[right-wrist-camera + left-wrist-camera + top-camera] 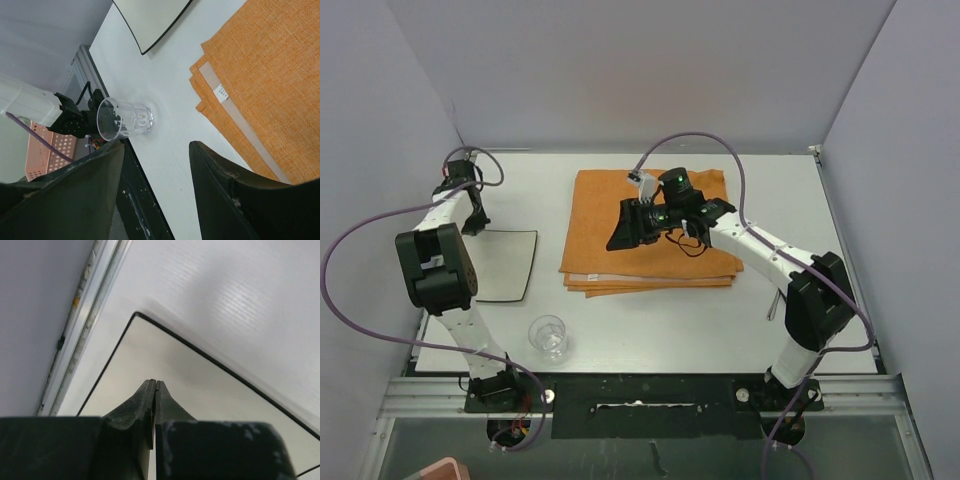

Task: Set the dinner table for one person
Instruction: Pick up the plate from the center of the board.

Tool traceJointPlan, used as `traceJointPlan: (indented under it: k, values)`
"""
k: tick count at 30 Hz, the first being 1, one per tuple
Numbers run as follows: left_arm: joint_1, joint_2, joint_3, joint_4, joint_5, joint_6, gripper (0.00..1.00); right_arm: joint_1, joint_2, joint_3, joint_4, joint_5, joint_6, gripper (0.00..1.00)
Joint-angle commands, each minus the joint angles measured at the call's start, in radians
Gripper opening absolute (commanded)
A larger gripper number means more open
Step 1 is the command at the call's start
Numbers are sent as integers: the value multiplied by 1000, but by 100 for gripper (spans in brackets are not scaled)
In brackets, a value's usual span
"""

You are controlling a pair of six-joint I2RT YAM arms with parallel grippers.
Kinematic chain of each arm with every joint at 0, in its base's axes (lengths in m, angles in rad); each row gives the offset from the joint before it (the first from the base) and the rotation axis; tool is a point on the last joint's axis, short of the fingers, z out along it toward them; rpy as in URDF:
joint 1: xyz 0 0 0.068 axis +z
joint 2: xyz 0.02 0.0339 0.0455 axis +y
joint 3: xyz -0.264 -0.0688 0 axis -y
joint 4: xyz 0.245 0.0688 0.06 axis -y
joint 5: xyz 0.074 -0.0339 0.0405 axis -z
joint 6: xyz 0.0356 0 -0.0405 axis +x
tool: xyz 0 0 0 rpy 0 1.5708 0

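On the dinner table (650, 335), at 7 o'clock near the bases, stands a clear glass (549, 336). The left arm (438, 265) folds high, its left gripper (475, 222) pinched shut and empty over the white plate (505, 265) at 9 o'clock. The right arm (770, 255) reaches toward 11 o'clock, its right gripper (625, 225) half-spread and empty above the orange placemat (650, 235).

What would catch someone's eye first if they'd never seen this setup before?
The bright orange placemat stack in the middle of the pale dinner table stands out first, with the right gripper open and empty above it. Next come the black-rimmed white plate at the left, under the shut left gripper, and the clear glass upright near the front edge.
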Motion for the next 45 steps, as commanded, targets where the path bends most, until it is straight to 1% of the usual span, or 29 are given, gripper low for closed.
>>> traceJointPlan:
  k: [1, 3, 5, 7, 9, 10, 11, 14, 18, 21, 24, 33, 38, 45]
  values:
    - [12, -76, 50, 142, 46, 100, 0, 0, -109, -31, 20, 40, -60, 56]
    - [-15, -88, 34, 210, 53, 163, 0, 0, -120, -46, 12, 47, -66, 55]
    - [-29, -79, 54, 227, 37, 225, 0, 1, -136, -70, 14, 54, -62, 55]
    - [-7, -84, 54, 241, 40, 250, 0, 3, -153, -95, 15, 63, -63, 55]
    - [13, -85, 47, 255, -33, 246, 0, 3, -164, -114, 6, 76, -72, 55]
    - [17, -80, 40, 267, -112, 254, 0, 3, -168, -125, 7, 78, -74, 55]
    - [21, -78, 26, 278, -158, 275, 0, 7, -169, -132, 5, 76, -79, 55]
    - [59, -77, -17, 300, -229, 287, 0, 16, -183, -178, 28, 89, -81, 55]
    - [119, -76, -53, 303, -201, 279, 0, 22, -192, -213, 33, 93, -79, 55]
    - [139, -64, -71, 293, -203, 284, 0, 22, -197, -217, 23, 103, -88, 55]
    - [145, -69, -122, 305, -193, 277, 0, 27, -196, -212, 14, 109, -94, 55]
    - [134, -113, -275, 317, -173, 186, 0, 35, -177, -188, 10, 111, -91, 54]
    - [118, -160, -331, 321, -95, 156, 0, 43, -155, -171, 7, 112, -85, 54]
    - [102, -187, -344, 315, 51, 129, 0, 51, -133, -141, -9, 122, -88, 53]
